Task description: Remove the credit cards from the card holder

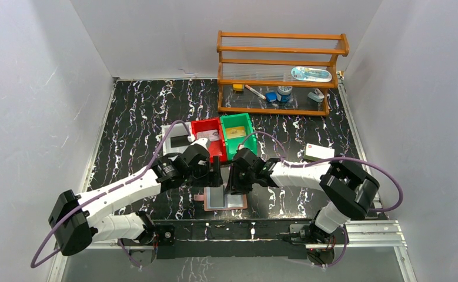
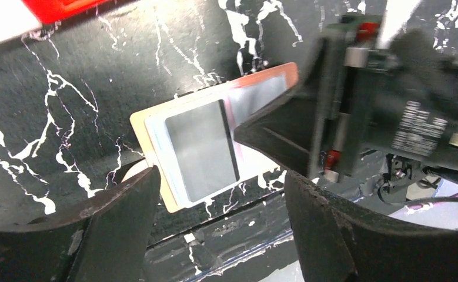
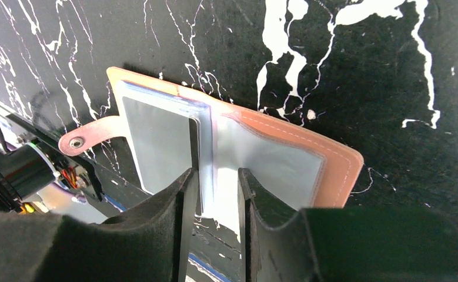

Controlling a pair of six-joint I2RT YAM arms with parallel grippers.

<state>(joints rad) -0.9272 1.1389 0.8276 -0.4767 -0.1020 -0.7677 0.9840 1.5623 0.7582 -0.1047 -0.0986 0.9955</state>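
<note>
- Left hand [image 2: 220, 205]: fingers spread wide, nothing between them. It is still moving in the air, well above the bench by the card holder's far left corner, and is not touching it, so far as I can see. I take the wide spread to be room for closing on a card edge.
- Right hand [image 3: 214, 194]: fingers drawn to a narrow gap, tips down on the holder's middle by the fold. I cannot tell whether they pinch a pocket edge or only press on it. Either way, I judge it is there to keep the holder flat and stop it sliding when a card is pulled.
- Card holder: reddish-brown leather, lying open with its inside face up on the black marbled bench [image 1: 132, 117]. It sits between the two hands, close to the near edge. Its strap tab [image 3: 91, 136] sticks out sideways, unfastened.
- Pockets: two, pale and clear. The one nearer my left hand shows a grey card [image 2: 200, 150] with a dark edge, seated in the pocket and not yet drawn.
- Red bin [image 1: 207, 121] and green bin [image 1: 237, 116]: side by side just beyond the holder, likely places to drop the cards.
- White box [image 1: 318, 153] and wooden rack [image 1: 279, 61]: well apart from the work, with no part in this step.
</note>
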